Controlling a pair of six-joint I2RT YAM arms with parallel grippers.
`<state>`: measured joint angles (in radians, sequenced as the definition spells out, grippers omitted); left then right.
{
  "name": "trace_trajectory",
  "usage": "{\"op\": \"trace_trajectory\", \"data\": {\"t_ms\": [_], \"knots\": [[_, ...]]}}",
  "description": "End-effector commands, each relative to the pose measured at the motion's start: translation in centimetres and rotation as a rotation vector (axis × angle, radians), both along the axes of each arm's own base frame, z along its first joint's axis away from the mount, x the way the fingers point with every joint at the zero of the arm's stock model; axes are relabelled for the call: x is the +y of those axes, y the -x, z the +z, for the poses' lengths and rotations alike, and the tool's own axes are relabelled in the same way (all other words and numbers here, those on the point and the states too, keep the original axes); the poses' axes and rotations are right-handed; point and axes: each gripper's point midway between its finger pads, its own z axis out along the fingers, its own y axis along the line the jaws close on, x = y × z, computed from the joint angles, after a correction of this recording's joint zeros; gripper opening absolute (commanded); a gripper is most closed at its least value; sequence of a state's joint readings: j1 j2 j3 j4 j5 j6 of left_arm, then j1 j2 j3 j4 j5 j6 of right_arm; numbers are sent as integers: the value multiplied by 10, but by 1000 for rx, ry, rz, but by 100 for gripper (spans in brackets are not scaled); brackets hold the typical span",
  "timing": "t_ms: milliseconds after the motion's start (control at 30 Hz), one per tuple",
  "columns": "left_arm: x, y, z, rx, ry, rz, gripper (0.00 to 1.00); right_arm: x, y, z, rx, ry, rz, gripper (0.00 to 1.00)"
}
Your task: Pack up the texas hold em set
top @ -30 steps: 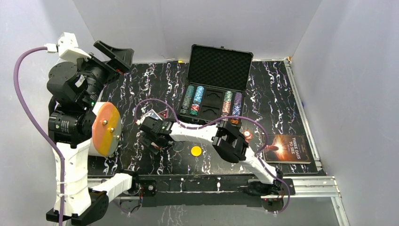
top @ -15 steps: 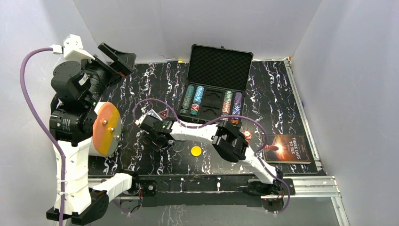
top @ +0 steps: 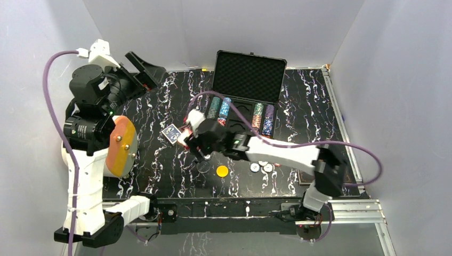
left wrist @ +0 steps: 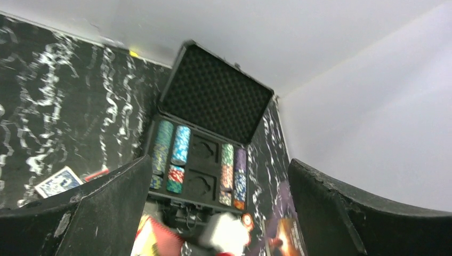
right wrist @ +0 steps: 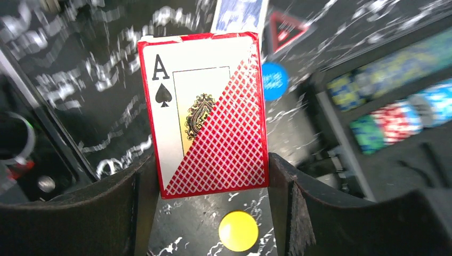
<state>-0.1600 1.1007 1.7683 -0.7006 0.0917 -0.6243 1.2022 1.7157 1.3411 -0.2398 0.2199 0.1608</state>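
Right wrist: red deck (right wrist: 210,114) in gripper (right wrist: 210,164)

the case (top: 240,118) sits at the back middle of the table (top: 149,160), lid (top: 249,76) upright behind its tray. chip rows (top: 219,109) fill the tray's left and right slots. a card deck (top: 171,133) lies left of the case. a second deck (right wrist: 205,112) sits between the fingers of the right gripper (right wrist: 210,170). nearer, the disc (top: 222,171) lies with loose chips (top: 261,167) just right of it.
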Motion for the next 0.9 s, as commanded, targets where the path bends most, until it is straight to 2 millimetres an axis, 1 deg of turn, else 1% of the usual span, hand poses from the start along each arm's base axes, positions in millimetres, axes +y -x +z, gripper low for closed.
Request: {"op": "trace_trajectory", "data": {"t_ms": [0,100,167,233,300,367,467,533,600,733,800,833,867], "knots": [[-49,-1,-28,83,57,-284,98,-23,-40,102,-109,-327,-136,61],[-74,1,-47,162,132,-428,98,-56,-54,122,-132,-376,-195,62],[-89,6,-58,220,193,-529,98,-73,-61,133,-144,-402,-221,62],[-101,8,-66,259,249,-612,98,-87,-63,143,-163,-423,-224,62],[-110,13,-71,289,309,-681,96,-94,-61,154,-184,-439,-205,62],[-117,16,-79,325,364,-732,95,-96,-57,162,-198,-452,-170,62],[-124,21,-99,405,412,-759,92,-96,-49,172,-205,-467,-122,62],[-130,26,-111,457,431,-768,88,-94,-45,175,-205,-474,-93,62],[-135,30,-120,497,447,-768,84,-91,-43,173,-200,-465,-64,62],[-145,36,-131,547,472,-776,72,-87,-39,168,-192,-445,-23,62],[-148,38,-136,572,483,-773,63,-84,-38,165,-187,-430,-4,62],[-149,39,-139,581,487,-773,56,-84,-37,163,-185,-420,2,62],[-150,40,-141,592,491,-774,52,-83,-38,161,-183,-411,5,62]]}}
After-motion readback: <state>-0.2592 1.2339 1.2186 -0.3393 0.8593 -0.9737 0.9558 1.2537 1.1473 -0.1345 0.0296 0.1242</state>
